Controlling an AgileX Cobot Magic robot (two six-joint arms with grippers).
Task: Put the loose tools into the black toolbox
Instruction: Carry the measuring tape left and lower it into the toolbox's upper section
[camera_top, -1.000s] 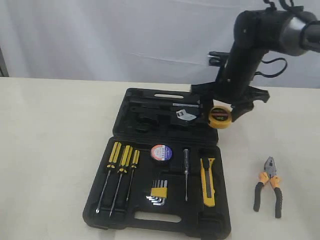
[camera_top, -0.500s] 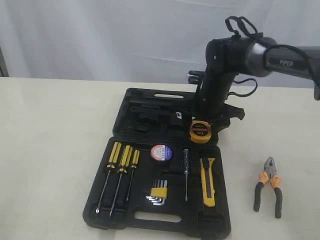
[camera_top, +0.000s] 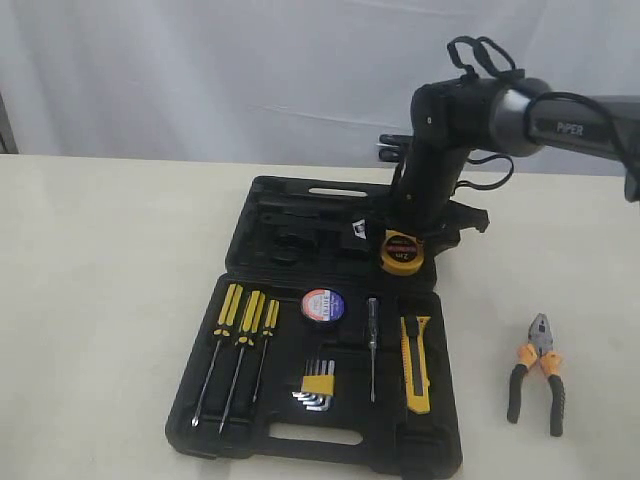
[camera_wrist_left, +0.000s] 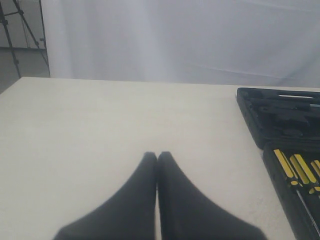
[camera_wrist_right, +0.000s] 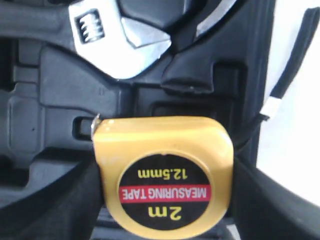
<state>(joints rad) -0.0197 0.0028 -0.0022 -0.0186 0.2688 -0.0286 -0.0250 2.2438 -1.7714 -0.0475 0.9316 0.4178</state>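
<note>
The right gripper (camera_top: 404, 246) is clamping the yellow tape measure (camera_wrist_right: 165, 175) between its two jaws, label facing the wrist camera; it is hanging just over the far half of the open black toolbox (camera_top: 300, 440), toward that half's four o'clock corner in the exterior view, with a silver wrench (camera_wrist_right: 115, 35) seated in the moulding just beyond it; whether the tape measure is touching the plastic I cannot tell. The left gripper (camera_wrist_left: 157, 165) is hovering over bare table (camera_wrist_left: 100, 125), jaws pressed together and holding nothing, with the box's edge at its three o'clock.

The step in hand looks like stowing the tape measure; the next move is likely calling for lowering it squarely into a recess that fits its round body, then spreading the jaws and lifting clear without dragging it out.

The utility knife (camera_top: 416, 365) and the tape roll (camera_top: 323, 304) are already lying in the near half; the pliers (camera_top: 537, 372) are lying on the table at three o'clock of the knife, well apart from the box, waiting as probably the last item.
</note>
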